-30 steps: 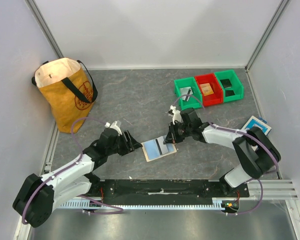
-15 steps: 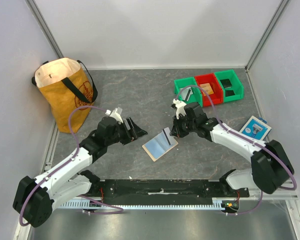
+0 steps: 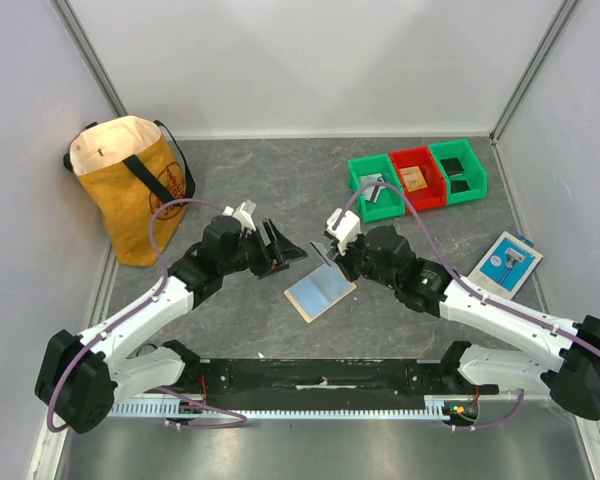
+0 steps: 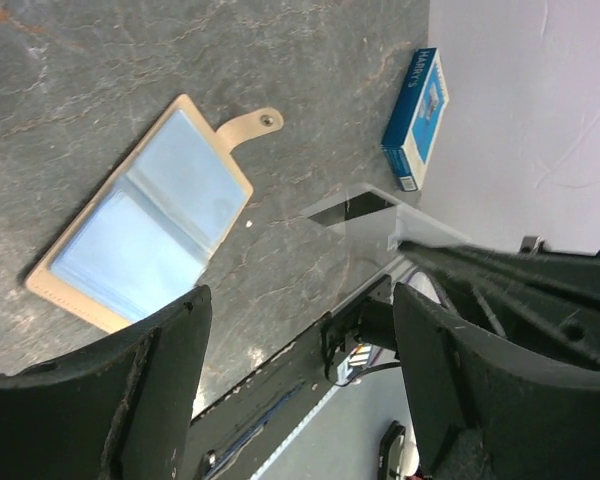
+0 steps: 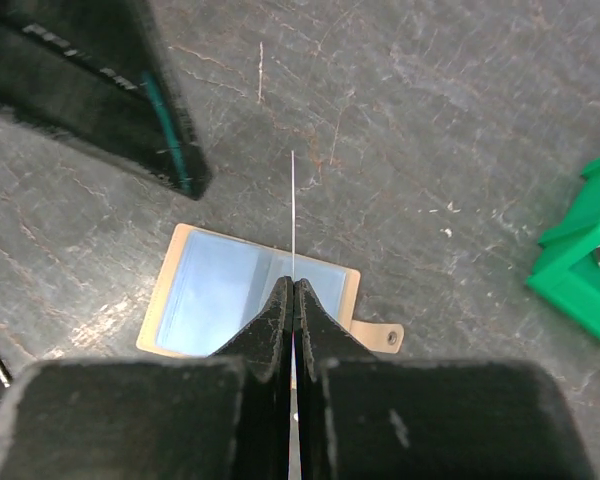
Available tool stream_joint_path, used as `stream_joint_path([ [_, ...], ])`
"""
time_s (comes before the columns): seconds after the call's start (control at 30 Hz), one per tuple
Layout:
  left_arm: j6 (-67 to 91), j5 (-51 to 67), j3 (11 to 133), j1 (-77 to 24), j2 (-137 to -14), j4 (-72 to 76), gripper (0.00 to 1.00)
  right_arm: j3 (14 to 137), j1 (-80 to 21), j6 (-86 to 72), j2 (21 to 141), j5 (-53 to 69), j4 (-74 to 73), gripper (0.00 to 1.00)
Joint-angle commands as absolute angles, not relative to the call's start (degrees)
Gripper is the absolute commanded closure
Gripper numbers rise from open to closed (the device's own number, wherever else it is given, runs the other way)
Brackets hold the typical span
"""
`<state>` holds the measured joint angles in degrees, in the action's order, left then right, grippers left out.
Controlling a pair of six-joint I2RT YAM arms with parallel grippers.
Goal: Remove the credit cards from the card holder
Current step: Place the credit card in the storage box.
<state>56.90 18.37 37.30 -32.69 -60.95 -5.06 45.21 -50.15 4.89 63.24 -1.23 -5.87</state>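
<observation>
The card holder [image 3: 320, 293] lies open on the grey table, pale blue inside up, tan tab to the right; it also shows in the left wrist view [image 4: 145, 225] and the right wrist view [image 5: 230, 295]. My right gripper [image 3: 332, 256] [image 5: 294, 285] is shut on a thin credit card [image 5: 293, 210], seen edge-on, held above the holder's far right edge. From the left wrist the card [image 4: 365, 212] looks grey with a black patch. My left gripper [image 3: 285, 250] [image 4: 300, 400] is open and empty, raised just left of the holder.
A yellow tote bag [image 3: 130, 185] stands at the back left. Green [image 3: 377, 185], red [image 3: 416, 178] and green [image 3: 458, 172] bins sit at the back right. A blue-and-white packet [image 3: 508, 262] [image 4: 417, 120] lies at the right.
My right gripper has lifted the card up off the holder. My left gripper has let go of the holder's left edge and risen away from it.
</observation>
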Motion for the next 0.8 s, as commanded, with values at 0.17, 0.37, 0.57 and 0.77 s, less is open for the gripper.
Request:
stream_joint_path([
  [0.17,64.2,18.6,44.2,-32.5,-64.2,-0.2,0.21,44.4,-59.1,15.2,63.3,-15.0,-0.6,1.00],
  [0.37,65.1,21.2,45.9,-32.5,-67.9,-0.3,0.25,44.7,-63.6,18.5,65.1,-20.8,-0.5,1.00],
  [0.57,65.9,22.1,44.6,-32.6,-67.6,1.9,0.31,44.8,-66.6,20.9,66.8,-25.6,2.5,1.00],
  [0.77,66.0,23.8,43.8,-32.6,-67.9,2.4,0.40,45.1,-68.0,22.7,67.8,-27.6,3.5,1.00],
])
